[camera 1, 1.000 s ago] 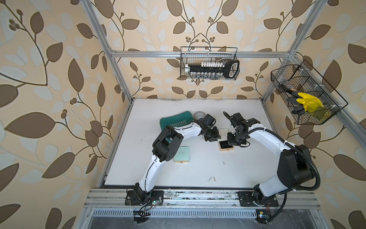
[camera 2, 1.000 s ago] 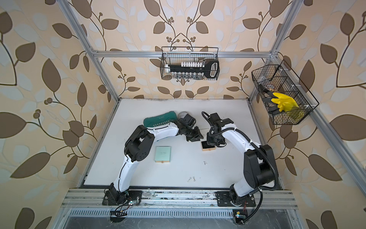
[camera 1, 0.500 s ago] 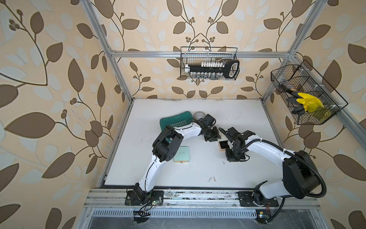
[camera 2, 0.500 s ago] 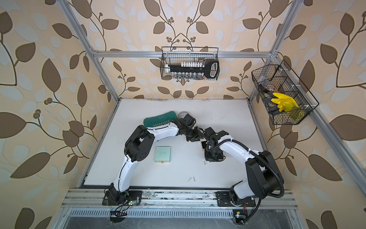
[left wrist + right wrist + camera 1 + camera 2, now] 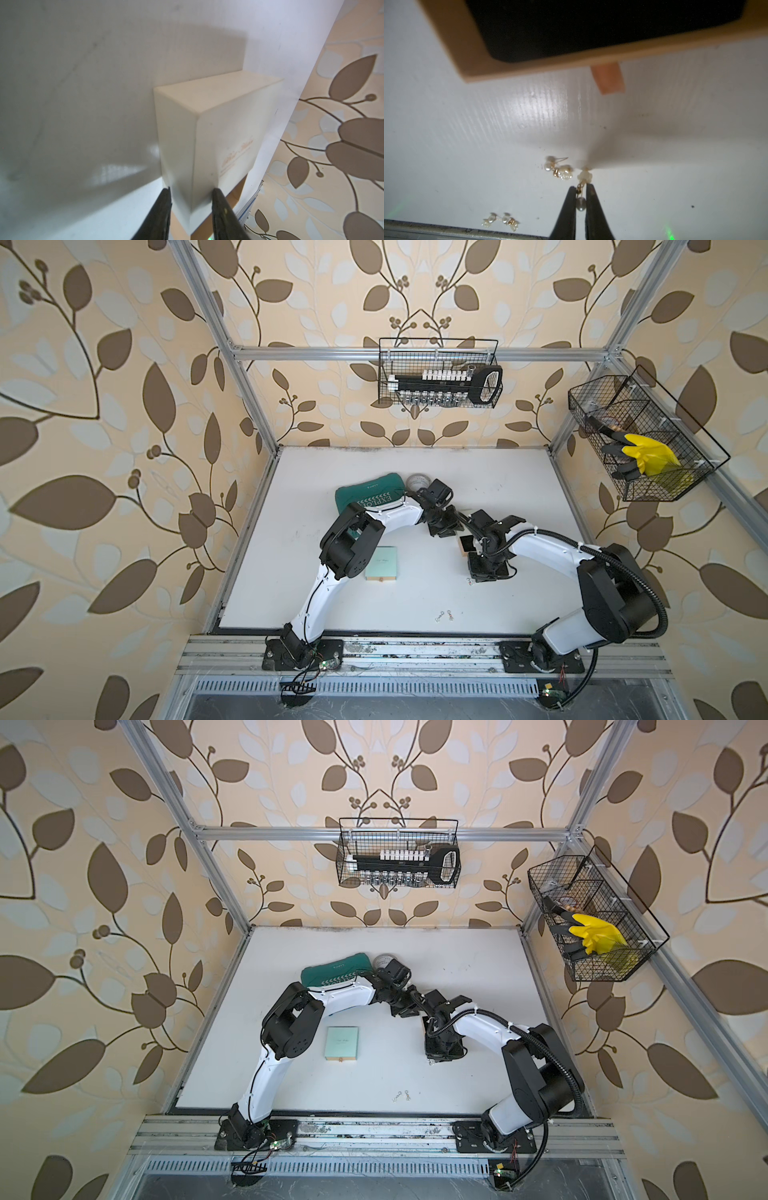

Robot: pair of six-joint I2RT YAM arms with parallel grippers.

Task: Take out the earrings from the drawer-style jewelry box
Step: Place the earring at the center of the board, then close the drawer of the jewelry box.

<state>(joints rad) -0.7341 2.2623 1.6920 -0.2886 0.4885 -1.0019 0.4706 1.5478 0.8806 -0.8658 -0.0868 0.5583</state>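
Note:
In the left wrist view my left gripper [image 5: 191, 192] is shut on a corner of the cream jewelry box [image 5: 218, 135]. Its tan drawer [image 5: 591, 27] is pulled out, showing a black lining and a ribbon tab [image 5: 609, 80]. My right gripper [image 5: 581, 188] is shut on one pearl-and-gold earring [image 5: 584, 176], whose flower end touches the table. A second earring [image 5: 560, 171] lies just beside it. Another pair of earrings [image 5: 500, 222] lies near the front edge, seen too in both top views [image 5: 444, 616] [image 5: 402, 1096]. In a top view the right gripper [image 5: 478, 576] sits in front of the drawer [image 5: 465, 545].
A mint-green square box [image 5: 381, 569] lies by the left arm. A green pouch [image 5: 370, 495] and a tape roll [image 5: 417, 481] sit behind the left gripper. Wire baskets hang on the back wall [image 5: 438, 377] and the right wall [image 5: 640, 439].
The right gripper has moved from over the drawer toward the table's front and come down to the surface with an earring. The left arm has stayed on the box.

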